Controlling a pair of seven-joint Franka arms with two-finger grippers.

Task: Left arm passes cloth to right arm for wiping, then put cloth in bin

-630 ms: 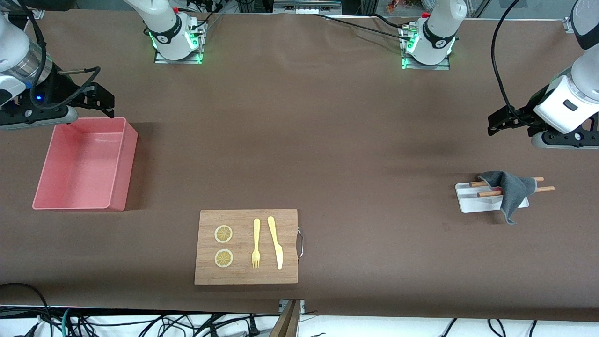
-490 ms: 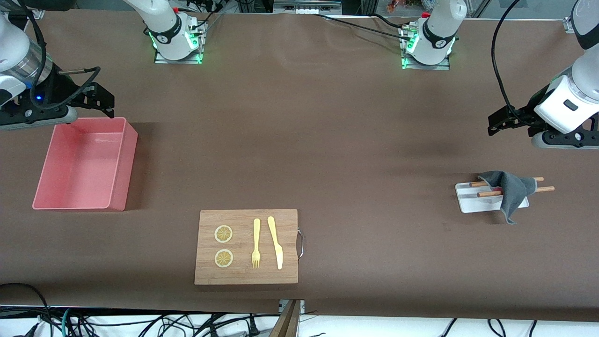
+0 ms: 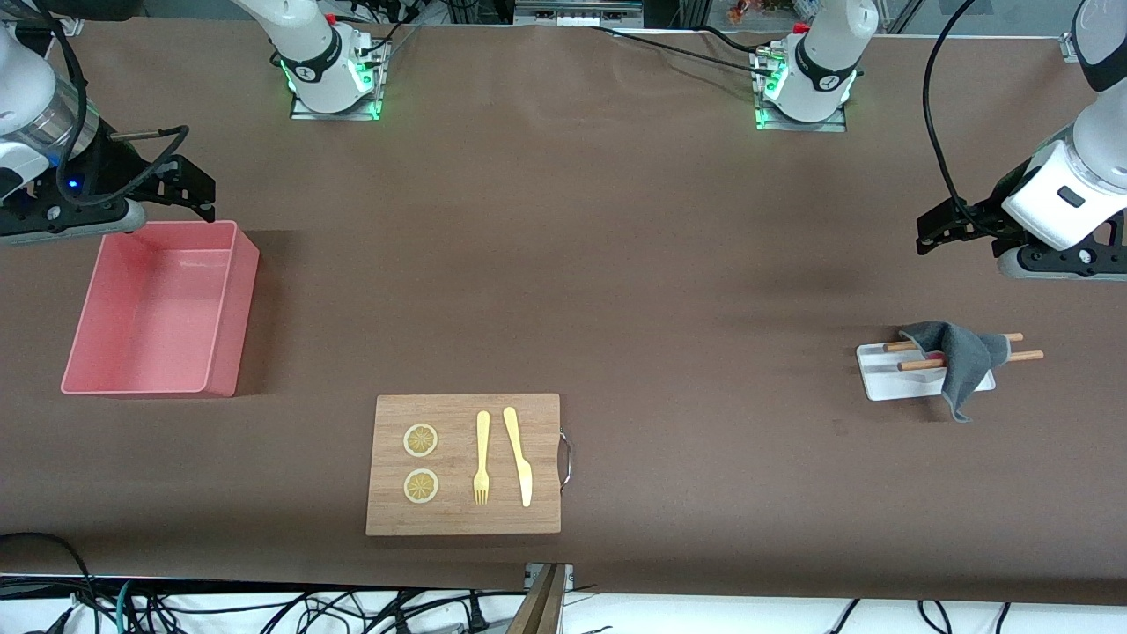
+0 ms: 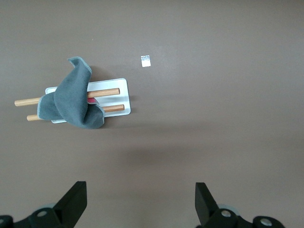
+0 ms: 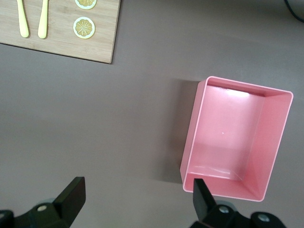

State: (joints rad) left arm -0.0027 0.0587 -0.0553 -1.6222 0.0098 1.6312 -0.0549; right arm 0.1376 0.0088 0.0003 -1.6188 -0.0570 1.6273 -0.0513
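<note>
The cloth point(image 3: 958, 361) is lying draped over two wooden sticks point(image 3: 920, 355) on a small white tray point(image 3: 880, 374), roughly at five o'clock below the left end effector point(image 3: 935, 231), whose fingers are spread and released. The cloth's long axis is running across the sticks. The right end effector point(image 3: 195, 189) is waiting, released, over the pink bin's point(image 3: 224, 339) edge. Compared with a moment ago, the left end effector is sitting at the same height; nothing differs.

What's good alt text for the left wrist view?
A dark grey cloth lies draped over two wooden sticks on a small white tray on the brown table. The open left gripper hangs above bare table beside the tray, holding nothing.
</note>
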